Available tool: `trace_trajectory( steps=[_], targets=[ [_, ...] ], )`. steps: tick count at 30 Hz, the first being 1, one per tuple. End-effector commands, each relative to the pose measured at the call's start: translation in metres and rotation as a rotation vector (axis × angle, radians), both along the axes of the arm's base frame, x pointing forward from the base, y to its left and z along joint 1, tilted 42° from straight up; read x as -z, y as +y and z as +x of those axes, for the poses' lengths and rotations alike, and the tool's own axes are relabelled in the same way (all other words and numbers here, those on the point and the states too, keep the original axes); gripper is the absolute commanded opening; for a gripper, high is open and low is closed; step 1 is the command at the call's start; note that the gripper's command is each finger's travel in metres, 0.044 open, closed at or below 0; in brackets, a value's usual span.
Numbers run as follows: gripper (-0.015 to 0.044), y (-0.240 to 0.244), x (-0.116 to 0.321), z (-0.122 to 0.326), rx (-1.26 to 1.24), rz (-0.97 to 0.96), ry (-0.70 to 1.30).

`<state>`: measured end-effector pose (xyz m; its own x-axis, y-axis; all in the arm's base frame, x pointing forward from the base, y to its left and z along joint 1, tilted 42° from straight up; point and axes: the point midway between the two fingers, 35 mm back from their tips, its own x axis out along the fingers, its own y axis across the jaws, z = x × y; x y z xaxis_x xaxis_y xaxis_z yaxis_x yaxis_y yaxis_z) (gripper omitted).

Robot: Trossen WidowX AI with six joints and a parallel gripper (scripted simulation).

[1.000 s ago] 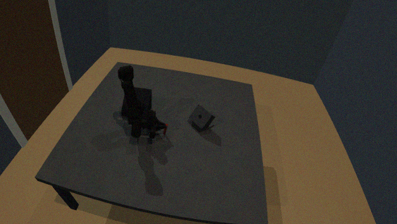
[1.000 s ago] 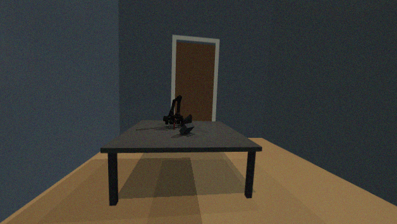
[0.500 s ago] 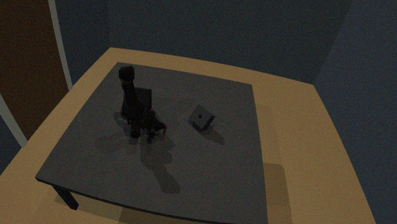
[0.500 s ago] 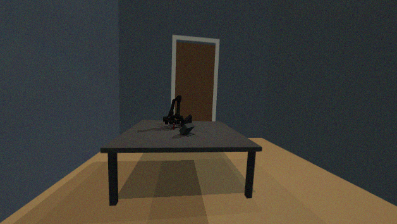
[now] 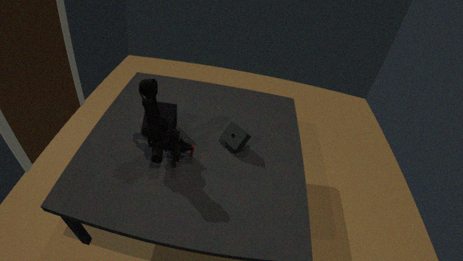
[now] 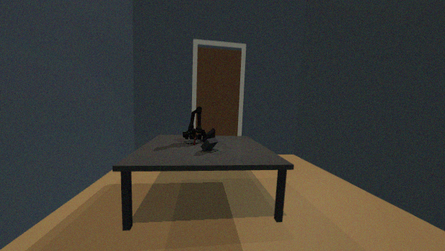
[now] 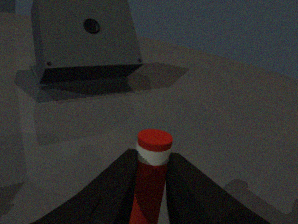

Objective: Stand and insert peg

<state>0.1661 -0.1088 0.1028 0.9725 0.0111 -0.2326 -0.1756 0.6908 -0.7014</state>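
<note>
The red peg (image 5: 192, 152) (image 6: 194, 142) (image 7: 148, 187) is close to upright, its white-banded end up and its plain end down. My gripper (image 5: 192, 147) (image 7: 151, 160) is shut on it just below the top, with the fingers on either side at the white band. Whether the peg's lower end touches the table (image 5: 258, 206) (image 6: 241, 156) cannot be told. The grey sloped panel (image 5: 241, 138) (image 6: 208, 146) (image 7: 62, 45) stands apart from the peg, beyond it in the wrist view. Its hole (image 5: 233, 136) (image 7: 92, 26) is dark, with nothing in it.
The arm (image 5: 151, 110) (image 6: 199, 120) rises behind the gripper. A dark flat block (image 5: 169, 112) (image 6: 210, 134) is beside the arm's base. Shadows of the arm and the panel fall across the table. The table's far edge in the top view lies beyond the panel.
</note>
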Motion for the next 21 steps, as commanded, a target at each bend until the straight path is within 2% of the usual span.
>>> trace_trajectory(
  steps=[1,21],
  targets=[
    [0.0049,-0.0021,0.0012,-0.0012,0.001,0.001,0.001],
    [0.0049,-0.0043,0.0010,-0.0036,-0.031,-0.019,-0.027]
  ],
)
